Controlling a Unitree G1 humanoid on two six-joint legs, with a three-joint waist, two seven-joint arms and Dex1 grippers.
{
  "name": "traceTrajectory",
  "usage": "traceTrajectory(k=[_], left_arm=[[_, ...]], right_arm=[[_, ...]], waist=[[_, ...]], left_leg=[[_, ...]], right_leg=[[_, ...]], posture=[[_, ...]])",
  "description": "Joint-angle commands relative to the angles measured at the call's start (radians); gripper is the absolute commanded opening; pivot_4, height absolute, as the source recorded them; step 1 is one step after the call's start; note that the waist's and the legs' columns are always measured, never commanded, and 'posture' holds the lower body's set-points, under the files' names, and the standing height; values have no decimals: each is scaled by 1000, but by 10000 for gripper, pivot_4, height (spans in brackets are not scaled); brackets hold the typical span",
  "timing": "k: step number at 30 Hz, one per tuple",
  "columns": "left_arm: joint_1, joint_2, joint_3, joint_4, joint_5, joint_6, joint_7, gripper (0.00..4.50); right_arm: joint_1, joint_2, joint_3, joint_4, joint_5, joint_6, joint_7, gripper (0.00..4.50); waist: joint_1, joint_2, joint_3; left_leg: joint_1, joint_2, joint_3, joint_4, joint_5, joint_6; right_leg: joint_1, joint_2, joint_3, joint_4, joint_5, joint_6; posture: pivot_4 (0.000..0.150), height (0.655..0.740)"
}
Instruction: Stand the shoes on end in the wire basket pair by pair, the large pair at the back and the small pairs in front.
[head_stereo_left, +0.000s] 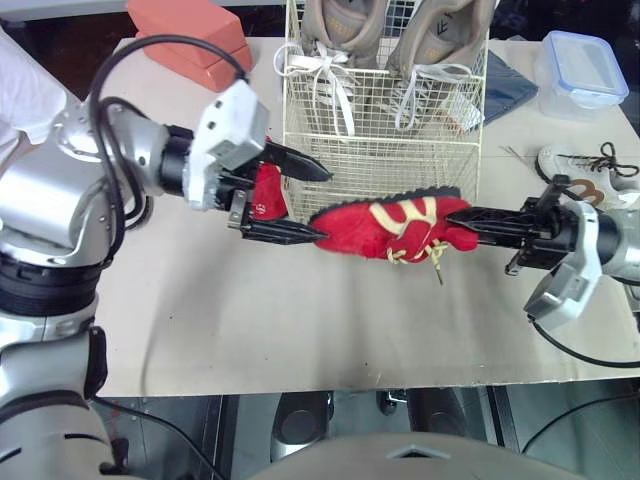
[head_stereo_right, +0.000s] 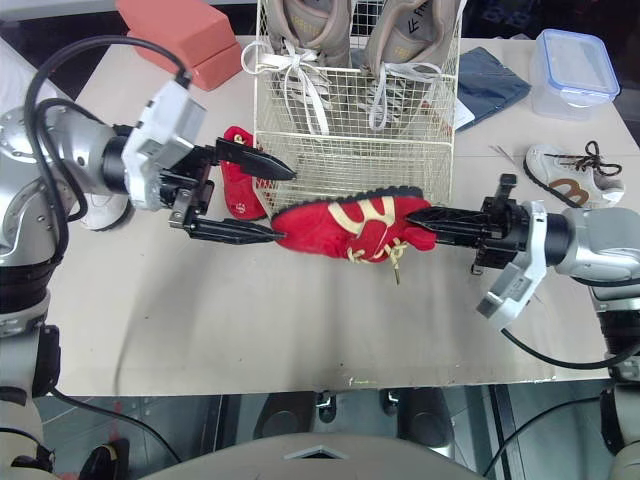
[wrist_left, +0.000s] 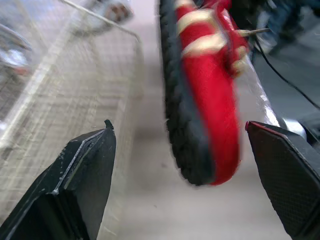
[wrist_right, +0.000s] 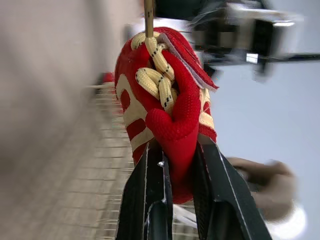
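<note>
A pale beige surface (head_stereo_left: 250, 320) stretches out from the near edge. Just in front of the cream wire basket (head_stereo_left: 380, 150), a small red fabric shoe with cream stripes, cream laces and a black sole (head_stereo_left: 385, 225) is held lengthwise, its sole turned towards the basket's front wall. The right pincer (head_stereo_left: 462, 218) is clenched on the shoe's heel end, with one black finger on each side of the red fabric. The left pincer (head_stereo_left: 322, 204) is spread wide at the basket's front left corner. The shoe's toe lies between its two fingers, and neither finger touches it. Behind that pincer, a second small red shoe (head_stereo_right: 238, 185) stands just beside the basket's left wall. At the back of the basket, a pair of large grey-beige shoes with white laces (head_stereo_left: 340, 30) stands on end. To the basket's right lies a small white shoe with dark laces (head_stereo_left: 575, 165). Beyond it are a dark blue cloth (head_stereo_left: 510, 85) and a clear plastic box with a blue-rimmed lid (head_stereo_left: 580, 70). A salmon-coloured block (head_stereo_left: 190, 35) sits at the basket's far left.
</note>
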Motion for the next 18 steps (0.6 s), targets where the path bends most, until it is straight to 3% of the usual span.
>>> traceTrajectory(k=[1,12,15,18], left_arm=[[-77,-42,-69,32,66,-48,-43,45000],[-247,-180,-269,118,240,12,-41,45000],[-259,-190,-279,118,257,24,-52,38111],[-244,-177,-295,92,271,29,-72,25880]], right_arm=[[-78,-10,23,0,-10,-61,-39,771],[-117,30,45,-27,-171,-46,-116,771],[-109,32,36,-34,-203,-17,-138,0],[-126,29,43,-48,-211,22,-151,0]], waist=[[0,0,0],[1,0,0],[0,0,0],[-3,0,0]], left_leg=[[0,0,0,0,0,0],[0,0,0,0,0,0],[0,0,1,0,0,0],[0,0,1,0,0,0]], right_leg=[[0,0,0,0,0,0],[-1,0,1,0,0,0],[0,0,1,0,0,0],[-1,0,1,1,0,0]], posture=[[1500,6860],[1500,6860],[1500,6860],[1500,6860]])
